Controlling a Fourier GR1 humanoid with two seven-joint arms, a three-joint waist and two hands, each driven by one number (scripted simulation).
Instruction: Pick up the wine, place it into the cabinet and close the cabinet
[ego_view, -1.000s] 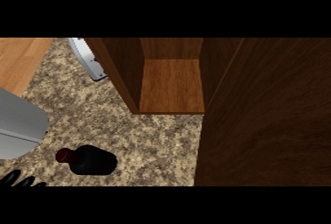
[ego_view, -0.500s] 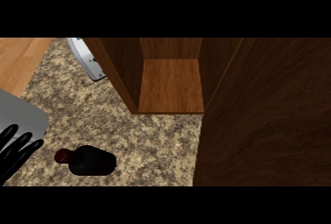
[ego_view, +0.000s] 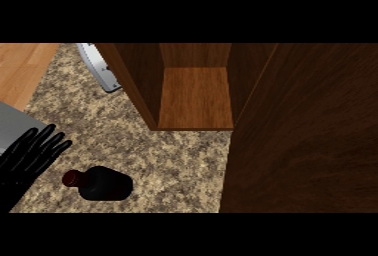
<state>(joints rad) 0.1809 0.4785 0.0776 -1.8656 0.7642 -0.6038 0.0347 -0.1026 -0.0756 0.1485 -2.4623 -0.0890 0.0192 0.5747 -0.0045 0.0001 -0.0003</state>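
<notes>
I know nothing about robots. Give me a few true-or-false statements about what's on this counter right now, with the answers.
1. The dark wine bottle with a red cap stands inside the cabinet. False: it is on the speckled granite counter.
2. The brown wooden cabinet is open. True: its bare shelf shows.
3. A black hand shows at the view's left edge. True.
4. That hand's fingers are curled round the bottle. False: they are straight and apart from it.
5. The robot's right hand hovers over the shelf. False: no right hand is in view.
</notes>
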